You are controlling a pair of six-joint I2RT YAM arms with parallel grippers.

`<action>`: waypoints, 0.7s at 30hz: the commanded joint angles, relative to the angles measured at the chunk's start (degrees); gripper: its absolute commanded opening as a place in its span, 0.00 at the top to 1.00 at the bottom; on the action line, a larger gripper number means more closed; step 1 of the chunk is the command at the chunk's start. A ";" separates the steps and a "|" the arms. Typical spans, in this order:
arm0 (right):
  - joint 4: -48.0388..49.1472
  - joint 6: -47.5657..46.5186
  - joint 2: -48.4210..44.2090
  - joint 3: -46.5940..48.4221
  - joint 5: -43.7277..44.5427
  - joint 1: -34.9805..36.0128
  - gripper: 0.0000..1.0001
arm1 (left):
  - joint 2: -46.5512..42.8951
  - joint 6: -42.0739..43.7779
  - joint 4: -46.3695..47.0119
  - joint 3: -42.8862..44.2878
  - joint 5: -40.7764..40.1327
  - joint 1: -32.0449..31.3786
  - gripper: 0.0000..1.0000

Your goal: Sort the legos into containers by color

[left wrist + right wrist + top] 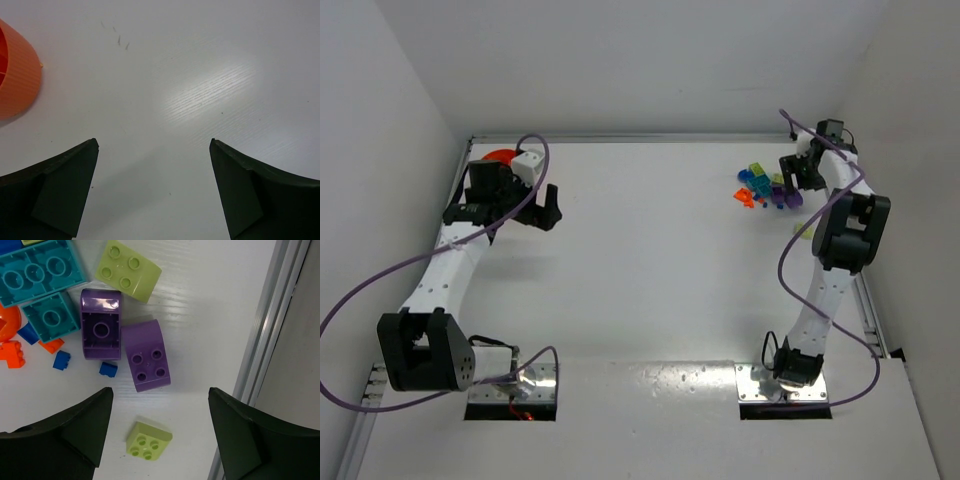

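The legos [765, 188] lie in a loose pile at the far right of the table. In the right wrist view, two purple bricks [146, 357] sit beside teal bricks [40, 267], small blue ones [108, 369], orange pieces [12, 355] and a yellow-green brick [127, 270]. A separate yellow-green brick [148, 440] lies near my right gripper [160, 390], which hovers open by the purple bricks and holds nothing. Only one of the containers shows, an orange bowl [15, 75] at the far left [500, 158]. My left gripper [154, 145] stands open and empty over bare table just right of the bowl.
An aluminium rail [265, 340] runs along the table's right edge, close to the right gripper [795, 172]. White walls enclose the table on the left, back and right. Purple cables [360, 300] loop off both arms.
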 commanded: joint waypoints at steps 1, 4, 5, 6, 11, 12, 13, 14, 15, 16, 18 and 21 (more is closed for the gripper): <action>-2.91 -0.95 2.33 5.53 -2.45 -0.42 0.23 | 0.46 1.49 0.47 2.24 1.83 -0.38 0.01; -5.55 -1.48 5.23 8.52 -4.12 -0.42 0.24 | 0.46 1.49 0.47 2.24 1.83 -0.38 0.01; -6.08 -1.48 5.24 8.53 -4.81 -0.42 0.25 | 0.46 1.49 0.47 2.24 1.83 -0.38 0.01; -6.09 -1.48 5.85 8.53 -4.82 -0.42 0.26 | 0.46 1.49 0.47 2.24 1.83 -0.38 0.01; -4.86 -2.00 6.91 7.48 -4.74 -0.42 0.29 | 0.99 1.49 0.47 2.24 1.83 -0.38 0.01; -4.25 -2.01 6.91 7.47 -4.73 -0.42 0.30 | 0.99 1.49 0.47 2.24 1.83 -0.38 0.01; -4.24 -2.01 7.61 7.47 -4.04 -0.42 0.32 | 1.51 1.49 0.47 2.24 1.83 -0.38 0.01; -3.72 -2.01 7.62 7.47 -4.03 -0.42 0.33 | 1.52 1.49 0.47 2.24 1.83 -0.38 0.01; -3.71 -2.01 7.62 7.47 -4.03 -0.42 0.34 | 1.52 1.49 0.47 2.24 1.83 -0.38 0.01; -3.19 -2.01 7.62 6.78 -4.03 -0.42 0.34 | 1.52 1.49 0.47 2.77 1.83 -0.38 0.01; -2.39 -2.01 7.62 6.77 -4.03 -0.42 0.36 | 1.52 1.49 0.47 2.77 1.83 -0.38 0.01; -1.78 -1.48 8.15 6.77 -4.03 -0.42 0.44 | 2.04 1.49 0.47 2.77 2.44 -0.38 0.01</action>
